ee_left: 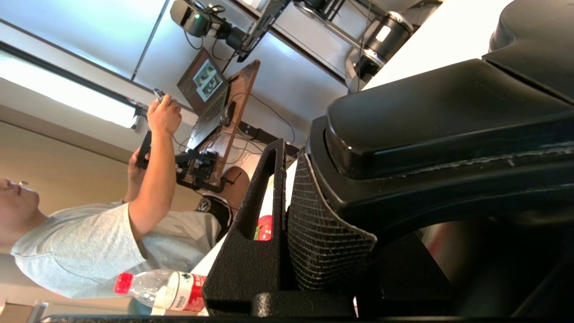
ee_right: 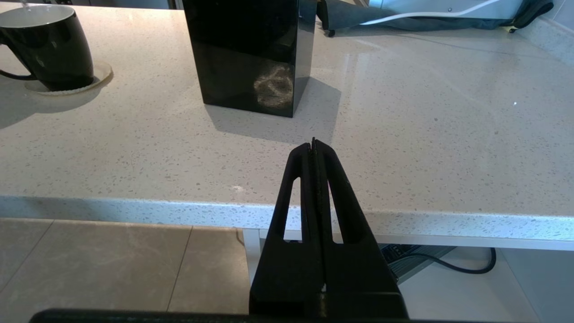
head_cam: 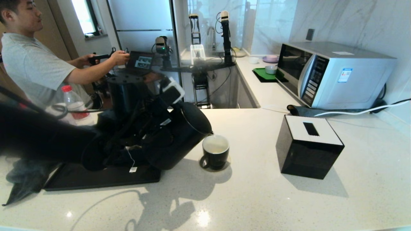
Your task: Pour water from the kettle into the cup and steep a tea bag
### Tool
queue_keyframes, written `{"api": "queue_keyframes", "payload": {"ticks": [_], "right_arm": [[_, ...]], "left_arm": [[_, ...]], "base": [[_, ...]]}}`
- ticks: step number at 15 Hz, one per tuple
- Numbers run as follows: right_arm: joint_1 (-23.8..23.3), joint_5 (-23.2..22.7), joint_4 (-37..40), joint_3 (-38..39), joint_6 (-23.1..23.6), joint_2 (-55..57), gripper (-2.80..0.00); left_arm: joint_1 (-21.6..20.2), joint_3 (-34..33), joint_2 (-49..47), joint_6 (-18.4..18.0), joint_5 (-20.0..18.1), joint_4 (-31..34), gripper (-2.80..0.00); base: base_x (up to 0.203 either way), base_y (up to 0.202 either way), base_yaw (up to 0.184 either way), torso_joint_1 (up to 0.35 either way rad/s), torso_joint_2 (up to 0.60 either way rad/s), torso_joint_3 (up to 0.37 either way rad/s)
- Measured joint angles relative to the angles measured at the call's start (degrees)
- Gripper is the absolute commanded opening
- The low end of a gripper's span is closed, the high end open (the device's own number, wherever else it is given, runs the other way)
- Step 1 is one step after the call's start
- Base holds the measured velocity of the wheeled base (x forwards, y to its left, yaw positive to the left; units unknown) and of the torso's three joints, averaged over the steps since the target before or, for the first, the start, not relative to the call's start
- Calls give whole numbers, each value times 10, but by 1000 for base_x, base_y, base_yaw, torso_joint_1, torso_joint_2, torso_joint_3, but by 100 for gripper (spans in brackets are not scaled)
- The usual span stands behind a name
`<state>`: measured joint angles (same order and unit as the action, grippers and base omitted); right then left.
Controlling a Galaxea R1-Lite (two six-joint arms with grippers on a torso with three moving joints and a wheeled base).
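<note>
The matte black kettle (head_cam: 183,141) is tipped to the right, its spout right over the cup (head_cam: 215,155). A thin stream of water (head_cam: 215,146) runs into the mug's white inside. My left gripper (head_cam: 159,126) is shut on the kettle's loop handle (ee_left: 448,121), whose side presses against the ribbed pad (ee_left: 314,224). The tea bag's string and square tag (head_cam: 133,169) hang over the black tray (head_cam: 96,178); the bag itself is mostly hidden by my arm. My right gripper (ee_right: 314,143) is shut and empty, held off the counter's front edge, with the cup (ee_right: 49,45) far from it.
A black tissue box (head_cam: 308,146) stands right of the cup. A microwave (head_cam: 334,73) sits at the back right. A red-capped bottle (head_cam: 75,104) stands behind my left arm. A person (head_cam: 32,64) stands at the far left holding a controller.
</note>
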<state>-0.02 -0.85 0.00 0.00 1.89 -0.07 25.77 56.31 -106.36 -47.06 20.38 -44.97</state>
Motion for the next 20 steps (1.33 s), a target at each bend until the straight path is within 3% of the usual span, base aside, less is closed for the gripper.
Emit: {"api": "queue_keyframes", "payload": {"ticks": [6,14,20], "right_arm": [[0,0,0,0,0,0,-280],[0,0,0,0,0,0,-280],[0,0,0,0,0,0,-280]], "left_arm": [[0,-20,-1,40,-1,-8,-280],[-7,-78,-1,94,0,-104,-280],[-21,-82,18,129,9,-130,-280]], "base": [[0,0,0,0,0,0],[0,0,0,0,0,0],[0,0,0,0,0,0]]}}
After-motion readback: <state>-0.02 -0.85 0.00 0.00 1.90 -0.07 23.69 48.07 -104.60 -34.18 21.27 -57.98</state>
